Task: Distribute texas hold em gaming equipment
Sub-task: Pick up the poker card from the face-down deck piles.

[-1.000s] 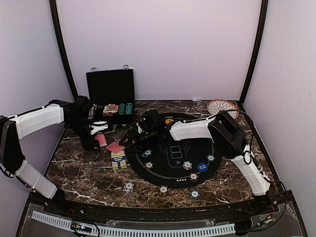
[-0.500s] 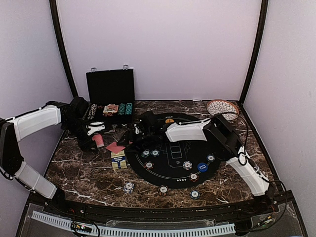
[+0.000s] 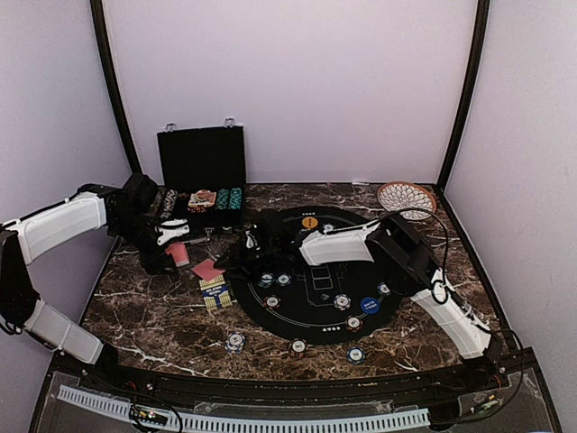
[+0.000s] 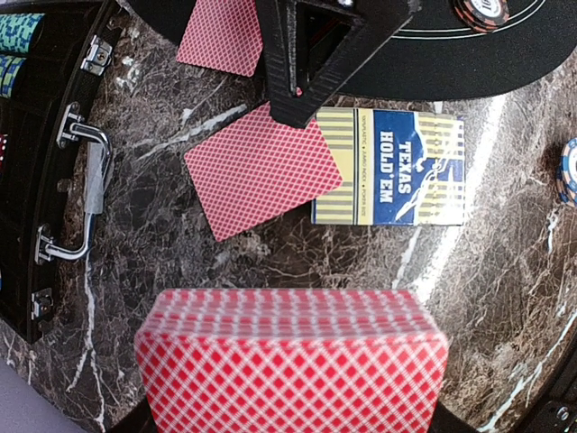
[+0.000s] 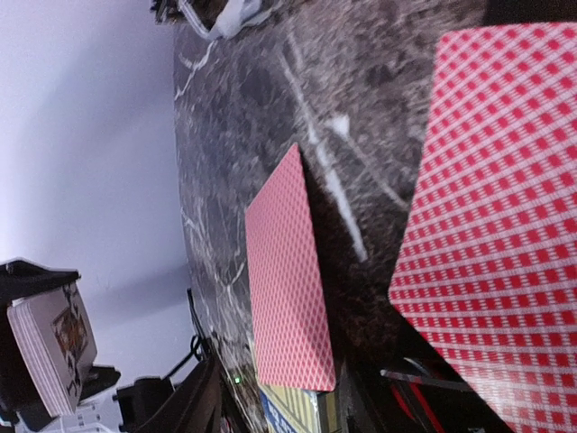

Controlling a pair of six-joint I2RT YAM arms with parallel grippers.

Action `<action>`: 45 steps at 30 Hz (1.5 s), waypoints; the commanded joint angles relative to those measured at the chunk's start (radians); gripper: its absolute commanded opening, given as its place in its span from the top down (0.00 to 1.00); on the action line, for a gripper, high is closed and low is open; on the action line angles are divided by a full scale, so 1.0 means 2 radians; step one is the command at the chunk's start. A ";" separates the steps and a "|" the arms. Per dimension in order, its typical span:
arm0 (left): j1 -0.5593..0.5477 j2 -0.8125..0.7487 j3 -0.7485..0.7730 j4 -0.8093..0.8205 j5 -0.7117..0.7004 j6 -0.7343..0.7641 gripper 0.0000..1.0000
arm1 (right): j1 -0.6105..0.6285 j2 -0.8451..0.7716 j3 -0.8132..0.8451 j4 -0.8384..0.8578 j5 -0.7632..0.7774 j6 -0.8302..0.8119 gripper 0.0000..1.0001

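My left gripper (image 3: 171,251) is shut on a deck of red-backed playing cards (image 4: 290,361), held above the marble left of the mat. A loose card (image 4: 263,167) lies face down beside the yellow-and-blue Texas Hold'em card box (image 4: 389,167). My right gripper (image 3: 237,259) reaches over that card, one fingertip (image 4: 292,110) at its corner; its jaws are partly open and closing. A second face-down card (image 4: 224,34) lies by that gripper and fills the right of the right wrist view (image 5: 496,225). Striped poker chips (image 3: 342,301), a blue button (image 3: 369,305) and an orange button (image 3: 309,222) sit on the black mat (image 3: 315,311).
The black chip case (image 3: 201,162) stands open at the back left, its handle (image 4: 86,194) close to the loose card. A patterned round plate (image 3: 406,194) sits at the back right. More chips (image 3: 235,341) lie on the marble by the mat's front edge.
My right arm has stretched further left, bringing its gripper over the loose card by the box. The left gripper has stayed almost still with the deck.
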State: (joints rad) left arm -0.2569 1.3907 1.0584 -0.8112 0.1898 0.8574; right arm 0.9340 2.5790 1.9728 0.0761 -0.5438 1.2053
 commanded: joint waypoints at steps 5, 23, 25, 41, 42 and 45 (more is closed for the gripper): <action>0.001 -0.019 -0.008 -0.015 0.011 0.011 0.75 | 0.003 0.021 -0.053 0.052 0.046 0.071 0.67; 0.002 -0.027 -0.010 -0.024 0.010 0.018 0.76 | 0.016 0.044 -0.055 0.099 0.074 0.132 0.84; 0.002 -0.028 -0.009 -0.025 0.009 0.017 0.77 | 0.017 0.046 -0.056 0.103 0.073 0.136 0.87; 0.002 -0.025 -0.002 -0.030 0.011 0.014 0.77 | 0.020 0.050 -0.074 0.124 0.053 0.153 1.00; 0.002 -0.025 -0.001 -0.031 0.011 0.014 0.77 | 0.020 0.049 -0.074 0.124 0.052 0.153 1.00; 0.002 -0.021 0.004 -0.033 0.012 0.013 0.77 | 0.020 0.045 -0.079 0.130 0.051 0.153 1.00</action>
State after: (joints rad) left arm -0.2569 1.3727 1.0439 -0.8463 0.1932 0.8795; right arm 0.9569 2.5996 1.8637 0.4229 -0.4328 1.4872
